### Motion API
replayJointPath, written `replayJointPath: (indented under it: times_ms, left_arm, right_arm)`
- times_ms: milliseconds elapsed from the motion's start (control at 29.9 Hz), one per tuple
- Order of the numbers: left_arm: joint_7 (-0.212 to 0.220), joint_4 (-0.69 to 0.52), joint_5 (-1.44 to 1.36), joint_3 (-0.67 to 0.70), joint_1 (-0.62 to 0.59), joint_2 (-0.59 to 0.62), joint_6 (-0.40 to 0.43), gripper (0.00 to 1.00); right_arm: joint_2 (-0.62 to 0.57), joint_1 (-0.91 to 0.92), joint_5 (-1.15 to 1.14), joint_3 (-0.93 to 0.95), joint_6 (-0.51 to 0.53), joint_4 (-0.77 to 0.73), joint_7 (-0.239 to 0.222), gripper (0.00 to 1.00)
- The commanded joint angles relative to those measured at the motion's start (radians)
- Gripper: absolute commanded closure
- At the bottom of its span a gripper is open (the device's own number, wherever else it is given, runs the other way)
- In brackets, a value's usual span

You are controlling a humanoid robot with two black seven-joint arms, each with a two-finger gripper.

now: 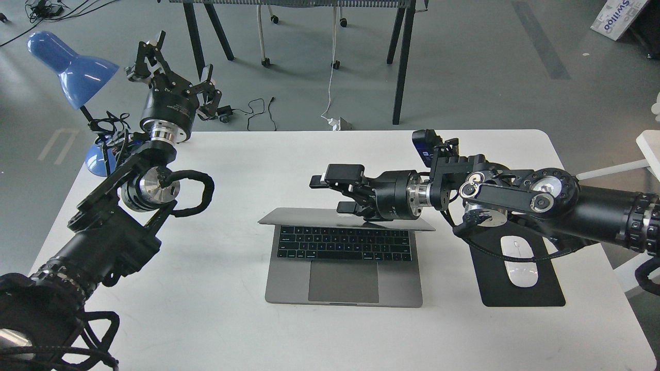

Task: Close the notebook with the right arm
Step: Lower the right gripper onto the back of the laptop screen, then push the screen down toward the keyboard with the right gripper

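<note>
Your black right arm's fingers (337,191) sit apart above the slim grey metal notebook's (344,268) lid edge (contact unclear); left fingers (178,64) apart, raised beyond the white desk's far edge.

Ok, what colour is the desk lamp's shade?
Blue; the lamp shade shows in the head view, far left.

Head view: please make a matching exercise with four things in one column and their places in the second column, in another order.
1. notebook
2. white mouse
3. blue lamp
4. right gripper

A. at the table's far left corner
B. above the notebook's lid edge
C. on the black mouse pad
D. at the middle of the table, lid open

Pairs: 1-D, 2-C, 3-A, 4-B
</note>
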State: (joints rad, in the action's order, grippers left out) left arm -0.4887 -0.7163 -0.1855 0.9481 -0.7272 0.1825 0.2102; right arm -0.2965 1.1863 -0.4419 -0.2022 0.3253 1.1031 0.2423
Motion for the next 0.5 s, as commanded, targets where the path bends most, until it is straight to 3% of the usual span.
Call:
replayJointPath:
  times_ms: [0, 469]
  left_arm:
    - [0.000, 0.000, 0.000, 0.000, 0.000, 0.000, 0.000, 0.00]
    - [0.000, 0.000, 0.000, 0.000, 0.000, 0.000, 0.000, 0.00]
  right_arm:
    - [0.004, -0.010, -0.001, -0.031, 0.000, 0.020, 0.000, 0.00]
    - [0.013, -0.082, -0.044, -0.118, -0.002, 0.018, -0.024, 0.00]
